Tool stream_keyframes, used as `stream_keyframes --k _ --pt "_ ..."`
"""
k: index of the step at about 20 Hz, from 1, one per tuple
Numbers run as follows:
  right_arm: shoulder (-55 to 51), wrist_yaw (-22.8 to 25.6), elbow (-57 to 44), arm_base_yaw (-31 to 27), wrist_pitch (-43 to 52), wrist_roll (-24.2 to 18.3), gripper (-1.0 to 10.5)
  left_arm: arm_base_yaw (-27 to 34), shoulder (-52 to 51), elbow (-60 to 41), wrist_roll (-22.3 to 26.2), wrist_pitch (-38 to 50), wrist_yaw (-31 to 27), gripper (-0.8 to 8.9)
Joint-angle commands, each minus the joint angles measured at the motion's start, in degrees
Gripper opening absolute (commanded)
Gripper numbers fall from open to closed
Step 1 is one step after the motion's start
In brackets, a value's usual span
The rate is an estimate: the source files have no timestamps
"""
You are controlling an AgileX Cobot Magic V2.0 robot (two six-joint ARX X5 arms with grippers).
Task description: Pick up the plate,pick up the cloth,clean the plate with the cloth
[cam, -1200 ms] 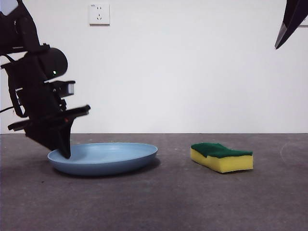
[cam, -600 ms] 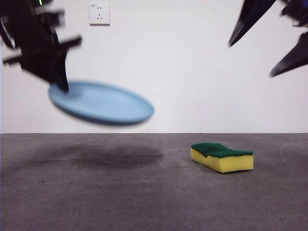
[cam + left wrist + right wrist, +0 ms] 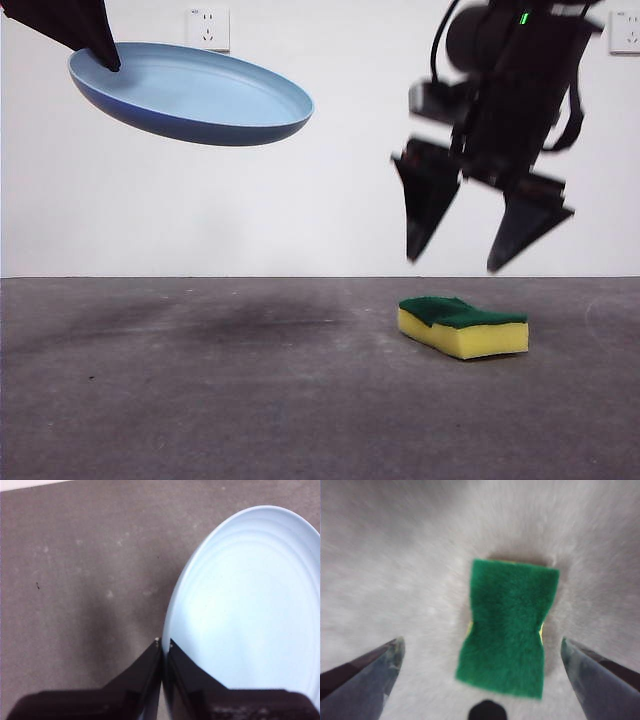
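Observation:
The light-blue plate [image 3: 190, 92] hangs high at the left of the front view, tilted. My left gripper [image 3: 110, 62] is shut on its rim; the left wrist view shows the jaws [image 3: 164, 644] pinched on the plate's edge [image 3: 250, 610]. The cloth, a yellow sponge with a green top [image 3: 462, 325], lies on the grey table at the right. My right gripper [image 3: 455, 262] is open and hovers just above it, jaws spread wide. In the right wrist view the sponge [image 3: 507, 625] lies between the jaws of the right gripper [image 3: 482, 655], apart from them.
The grey table [image 3: 250, 400] runs to a white wall with a socket [image 3: 207, 28] at the upper left. Another socket [image 3: 624, 32] sits at the upper right.
My left gripper has lifted the plate from the table to high at the upper left. My right arm has come down from the top right corner to above the sponge, jaws open.

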Motion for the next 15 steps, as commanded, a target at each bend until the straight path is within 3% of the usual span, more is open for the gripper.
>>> stream_keyframes --k 1,7,10,15 --pt "3.7 1.7 0.2 0.2 2.1 -1.4 6.6 -0.5 0.1 -0.2 0.4 -0.4 0.2 -0.07" --pt "8.7 1.7 0.2 0.0 3.4 -2.2 6.4 -0.8 0.1 -0.2 0.4 -0.8 0.2 -0.07" --pt "8.9 1.7 0.2 0.0 4.7 -2.2 4.7 -0.8 0.1 -0.2 0.4 -0.9 0.2 -0.07" --pt "8.9 2.2 0.2 0.0 4.1 -0.6 -0.1 -0.8 0.1 -0.2 0.4 -0.9 0.2 -0.07"
